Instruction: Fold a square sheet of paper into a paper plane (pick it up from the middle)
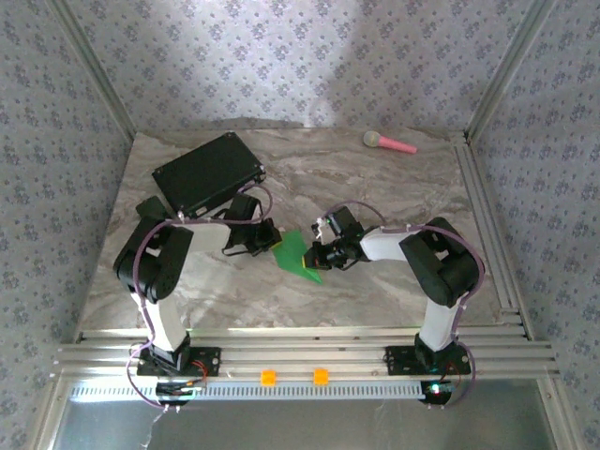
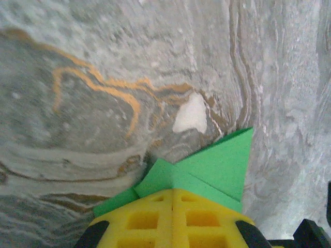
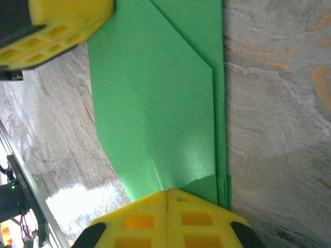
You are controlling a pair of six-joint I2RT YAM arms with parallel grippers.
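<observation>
Just off the near right corner of the black case (image 1: 208,172), toward the arm bases, the green paper (image 1: 298,253) sits low over the marble worktop (image 1: 394,197). It is not a flat square but a narrow, layered shape with a diagonal crease and a pointed end. Whether it rests on the worktop or hangs just clear of it I cannot tell.

The left fingers (image 2: 150,219) come at it from the case's side and are pressed together on it. In the left wrist view the yellow pads meet with no gap, and a pointed green flap sticks out beyond them. The right fingers (image 3: 199,219) hold it from the side away from the case, likewise closed flat on the paper. In the right wrist view, stacked edges run up from those pads along one long side.

Well beyond the case's right end, at the back of the worktop, a pink-handled toy (image 1: 389,142) lies out of the way.

As I read it, the folding is well under way. The nose folds and a lengthwise fold look made, and the step in hand is pinching the body at both ends to set the next crease, probably a wing. The next move calls for one arm to anchor while the other turns a layer down along the long edge. Neither should pull outward, since thin paper may tear or slip from the pads
</observation>
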